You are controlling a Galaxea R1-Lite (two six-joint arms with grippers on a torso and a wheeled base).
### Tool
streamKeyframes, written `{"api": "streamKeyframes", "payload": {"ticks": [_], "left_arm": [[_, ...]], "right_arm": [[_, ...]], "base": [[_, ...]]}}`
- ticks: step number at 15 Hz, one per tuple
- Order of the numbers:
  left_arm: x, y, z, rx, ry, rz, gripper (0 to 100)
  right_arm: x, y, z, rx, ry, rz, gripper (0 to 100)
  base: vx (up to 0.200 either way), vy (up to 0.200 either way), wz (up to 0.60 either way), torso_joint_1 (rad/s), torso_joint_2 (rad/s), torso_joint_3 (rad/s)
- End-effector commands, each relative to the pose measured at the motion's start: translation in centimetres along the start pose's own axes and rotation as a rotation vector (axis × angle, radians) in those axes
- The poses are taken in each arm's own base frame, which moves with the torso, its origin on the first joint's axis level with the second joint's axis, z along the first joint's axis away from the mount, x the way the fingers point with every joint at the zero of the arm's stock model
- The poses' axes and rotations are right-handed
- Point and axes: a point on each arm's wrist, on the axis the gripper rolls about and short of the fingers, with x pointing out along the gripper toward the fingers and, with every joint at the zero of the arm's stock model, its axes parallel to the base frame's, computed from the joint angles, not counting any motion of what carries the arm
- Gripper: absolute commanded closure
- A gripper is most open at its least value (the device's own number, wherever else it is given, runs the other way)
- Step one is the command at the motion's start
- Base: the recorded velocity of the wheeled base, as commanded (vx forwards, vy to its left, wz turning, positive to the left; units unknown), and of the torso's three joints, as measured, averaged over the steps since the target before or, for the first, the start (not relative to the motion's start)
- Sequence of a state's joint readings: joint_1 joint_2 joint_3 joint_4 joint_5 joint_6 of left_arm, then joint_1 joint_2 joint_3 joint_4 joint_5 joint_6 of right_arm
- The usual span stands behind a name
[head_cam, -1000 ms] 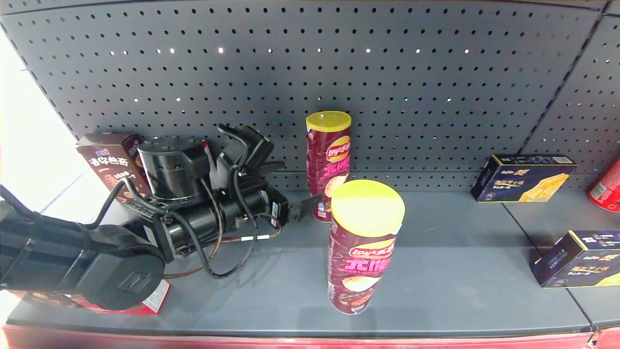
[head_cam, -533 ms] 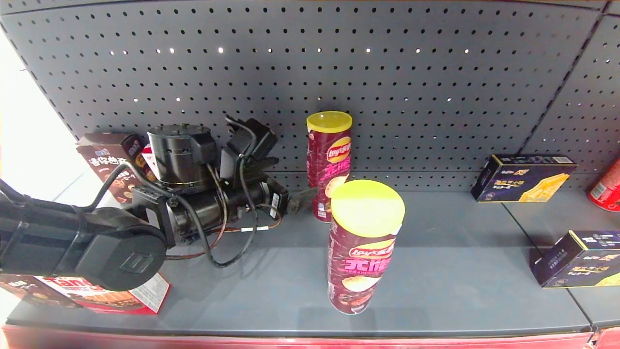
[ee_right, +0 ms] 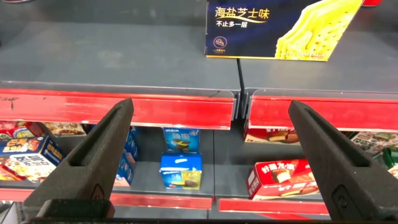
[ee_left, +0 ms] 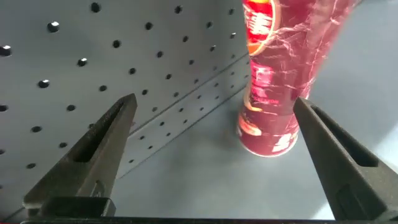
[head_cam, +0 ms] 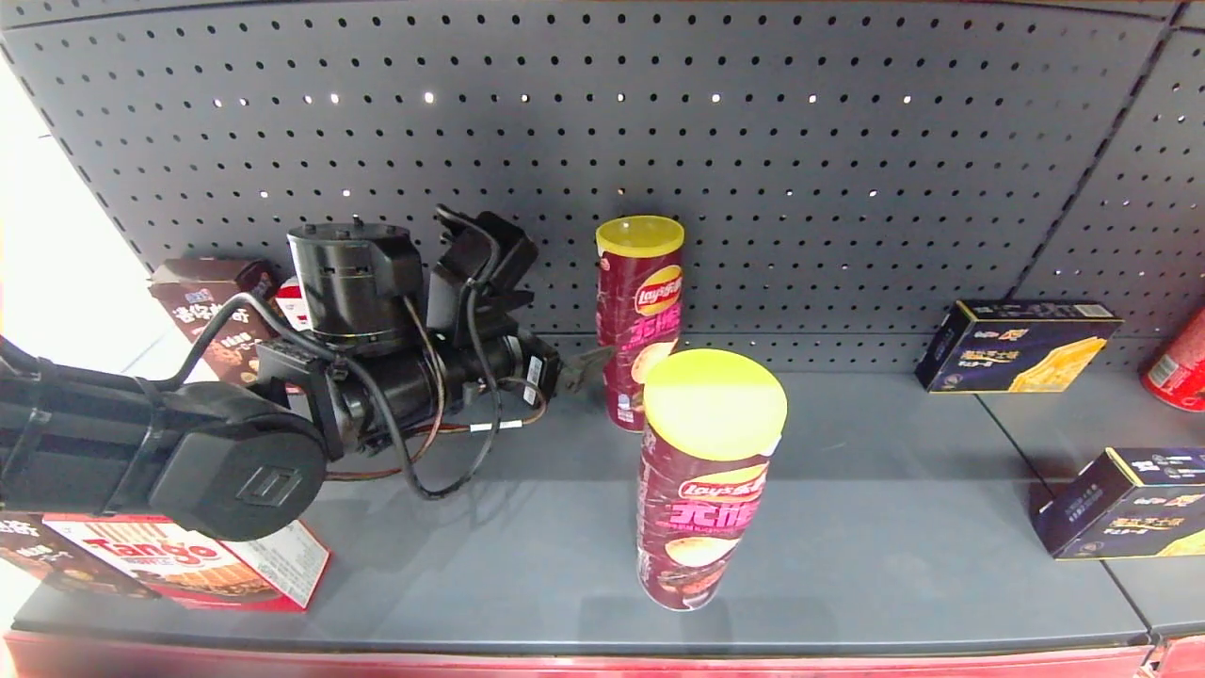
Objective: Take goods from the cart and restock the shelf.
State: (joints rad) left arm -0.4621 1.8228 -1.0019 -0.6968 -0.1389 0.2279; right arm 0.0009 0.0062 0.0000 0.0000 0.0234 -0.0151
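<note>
Left arm has lifted and pulled back a bit over the last second. Its claw (head_cam: 586, 367) tip now sits higher against the rear chip can (head_cam: 640, 320), and more of the wafer box (head_cam: 188, 565) at the shelf's front left is uncovered. Both cans haven't moved.

Goods: the rear can stands upright near the pegboard (head_cam: 753, 141). The front chip can (head_cam: 713, 480) stands upright nearer the shelf (head_cam: 894, 565) edge, apart from the rear one.

Risks, as I judge them:
- The claw tip is just beside the rear can's lower half. A sideways swing would tip it, probably into the front can (tall and narrow, so it topples easily).
- The cable loop hangs low under the wrist and could drag on the shelf.
- The elbow hangs over the wafer box, so dropping the arm would hit it.

Pose: the left arm comes in from the left, roughly level over the shelf, forearm pointing at the rear can. In the left wrist view the left claw (ee_left: 214, 102) is spread wide and empty, with the can ahead of the fingers, not enclosed. The right claw (ee_right: 210, 106) is also spread and empty, facing the lower shelves.
</note>
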Motion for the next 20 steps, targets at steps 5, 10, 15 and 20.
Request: {"api": "streamKeyframes", "payload": {"ticks": [5,10,15,20], "left_arm": [[0.8,0.3,0.2,-0.006,0.03,0.026,0],[0.9,0.5,0.6,-0.008,0.026,0.036,0],[0.6,1.0,0.1,-0.01,0.049,0.086,0],[-0.5,0.7,0.1,-0.008,0.111,0.107,0]], "right_arm": [[0.0,0.0,0.0,0.0,0.001,0.002,0],[0.0,0.0,0.0,0.0,0.001,0.0,0],[0.0,0.0,0.0,0.0,0.001,0.002,0],[0.0,0.0,0.0,0.0,0.001,0.002,0]], "base": [[0.0,0.0,0.0,0.0,0.0,0.0],[0.0,0.0,0.0,0.0,0.0,0.0],[0.0,0.0,0.0,0.0,0.0,0.0],[0.0,0.0,0.0,0.0,0.0,0.0]]}}
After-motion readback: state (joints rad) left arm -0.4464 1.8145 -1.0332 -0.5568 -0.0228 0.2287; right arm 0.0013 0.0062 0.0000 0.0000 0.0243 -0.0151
